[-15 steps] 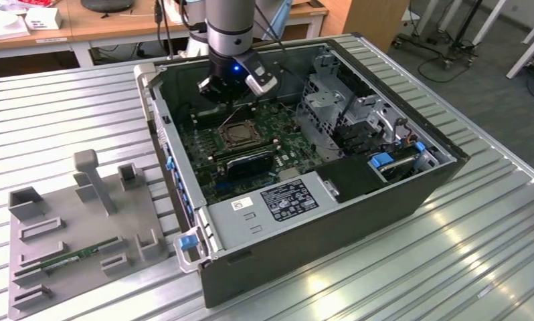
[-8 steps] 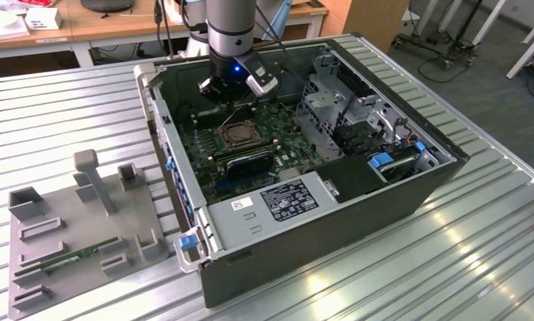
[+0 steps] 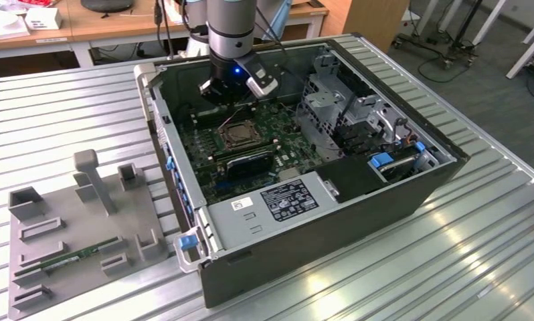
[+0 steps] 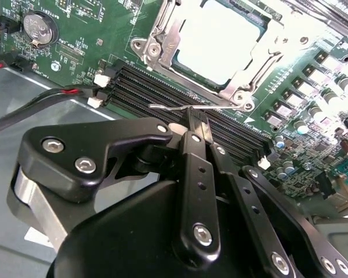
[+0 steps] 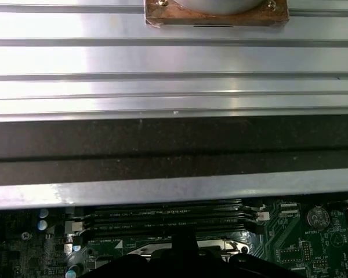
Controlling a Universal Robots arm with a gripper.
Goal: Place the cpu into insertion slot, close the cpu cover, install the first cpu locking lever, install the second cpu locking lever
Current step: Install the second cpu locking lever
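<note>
**Tool closed at the lever beside the slot**

In the second wrist view the cpu [image 4: 220, 40] lies in the slot [image 3: 235, 134]. Its bright face shows through the cover [image 4: 165, 40], which lies flat over it. The tool [image 4: 197, 126] has its fingers pressed together. Its tip is at a thin lever [image 4: 174, 107] that runs between the cover and the memory slots [image 4: 156, 87]; whether it touches the lever I cannot tell. In the exterior view the arm [image 3: 229, 33] reaches into the open case [image 3: 338, 221] on the counter [image 3: 446, 267].
</note>
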